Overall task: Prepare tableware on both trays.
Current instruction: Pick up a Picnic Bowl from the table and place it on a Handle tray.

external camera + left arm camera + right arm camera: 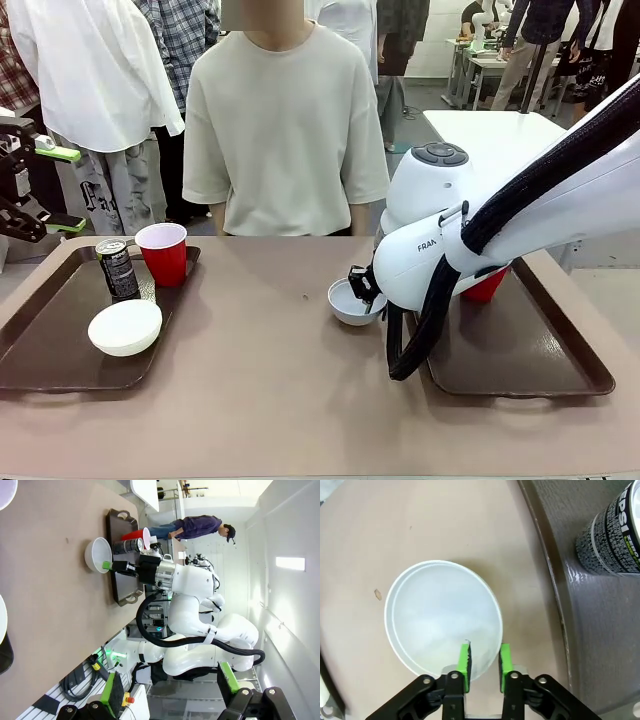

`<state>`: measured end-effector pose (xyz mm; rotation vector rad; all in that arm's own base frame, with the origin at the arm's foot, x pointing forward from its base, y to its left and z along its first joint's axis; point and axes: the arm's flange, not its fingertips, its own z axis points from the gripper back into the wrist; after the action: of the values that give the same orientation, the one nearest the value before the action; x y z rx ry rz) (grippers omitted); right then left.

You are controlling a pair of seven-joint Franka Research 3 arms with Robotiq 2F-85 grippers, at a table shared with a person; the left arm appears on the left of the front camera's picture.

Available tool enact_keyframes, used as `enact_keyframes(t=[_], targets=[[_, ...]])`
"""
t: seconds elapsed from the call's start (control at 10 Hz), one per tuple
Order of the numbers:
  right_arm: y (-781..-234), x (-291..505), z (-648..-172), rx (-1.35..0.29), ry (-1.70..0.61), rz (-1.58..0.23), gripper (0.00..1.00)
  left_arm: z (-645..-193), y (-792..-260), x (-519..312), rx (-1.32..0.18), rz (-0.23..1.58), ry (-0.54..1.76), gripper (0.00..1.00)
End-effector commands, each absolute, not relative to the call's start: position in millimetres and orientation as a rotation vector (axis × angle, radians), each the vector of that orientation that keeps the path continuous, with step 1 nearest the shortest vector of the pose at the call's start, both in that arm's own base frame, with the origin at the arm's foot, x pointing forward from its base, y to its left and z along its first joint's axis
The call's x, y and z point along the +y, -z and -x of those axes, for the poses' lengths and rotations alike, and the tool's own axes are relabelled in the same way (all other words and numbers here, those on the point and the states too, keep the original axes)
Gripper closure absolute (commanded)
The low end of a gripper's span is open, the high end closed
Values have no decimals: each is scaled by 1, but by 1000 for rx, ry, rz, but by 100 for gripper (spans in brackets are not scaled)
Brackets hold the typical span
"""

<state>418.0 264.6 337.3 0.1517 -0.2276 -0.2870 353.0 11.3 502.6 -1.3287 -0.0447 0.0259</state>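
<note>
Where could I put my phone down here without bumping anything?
The bare tabletop between the left tray and the grey-blue bowl is free. It's crowded where the right gripper is closing on that bowl's rim beside the right tray.

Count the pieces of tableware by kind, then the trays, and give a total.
Red cups: 2 — one on the left tray, one behind the right arm
Bowls: 2 — white, pale grey-blue
Dark cans: 2 — left tray, right tray
Brown trays: 2 — left, right
Total: 8
</note>
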Motion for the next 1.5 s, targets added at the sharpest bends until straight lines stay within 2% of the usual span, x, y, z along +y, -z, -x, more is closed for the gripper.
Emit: enact_keyframes(t=[0.0, 0.2, 0.5, 0.7, 1.0, 1.2, 1.4], targets=[[-336, 265, -421, -225, 276, -170, 100, -353, -503, 13, -55, 1336, -8, 0], [-337, 265, -420, -217, 264, -162, 100, -353, -503, 13, -55, 1336, -8, 0], [-347, 271, -408, -88, 114, 23, 100, -353, -503, 13, -55, 1336, -8, 0], [-397, 272, -392, -94, 69, -27, 100, -353, -503, 13, -55, 1336, -8, 0], [-476, 267, -354, -180, 67, 12, 100, -353, -503, 13, -55, 1336, -8, 0], [-499, 263, -338, -227, 80, 33, 100, -353, -503, 13, -55, 1336, -8, 0], [-485, 269, -351, -197, 68, 14, 100, -353, -503, 13, -55, 1336, -8, 0]])
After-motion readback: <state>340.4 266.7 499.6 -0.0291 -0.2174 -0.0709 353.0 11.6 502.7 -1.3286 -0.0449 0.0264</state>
